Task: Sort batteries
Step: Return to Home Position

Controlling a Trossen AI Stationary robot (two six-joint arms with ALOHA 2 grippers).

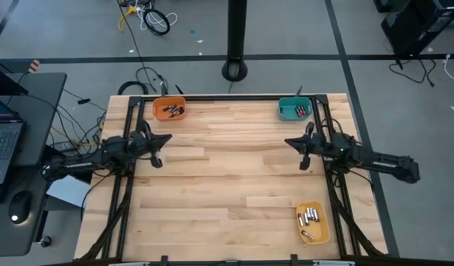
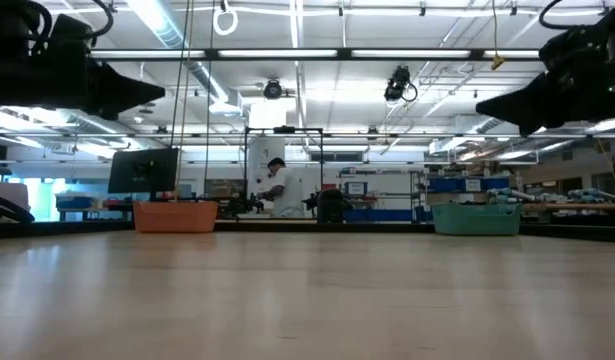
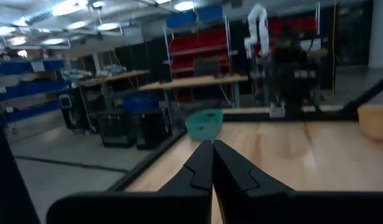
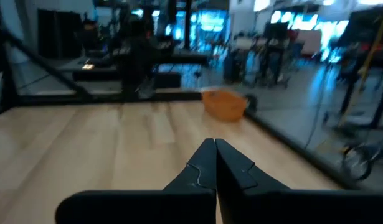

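Small batteries lie in three bins in the high view: black ones in the orange bin (image 1: 169,108) at the far left, dark ones in the teal bin (image 1: 294,108) at the far right, silvery ones (image 1: 309,217) in the yellow bin (image 1: 314,222) at the near right. My left gripper (image 1: 168,138) hovers at the table's left side, shut and empty, its fingers (image 3: 211,163) pointing toward the teal bin (image 3: 203,123). My right gripper (image 1: 287,141) hovers at the right side, shut and empty, its fingers (image 4: 214,163) pointing toward the orange bin (image 4: 224,103).
The wooden table (image 1: 227,185) has a black frame along its edges. Both arms hang above the surface in the low view, the orange bin (image 2: 175,216) and teal bin (image 2: 476,217) at the far edge. A person (image 2: 278,188) stands in the room far behind.
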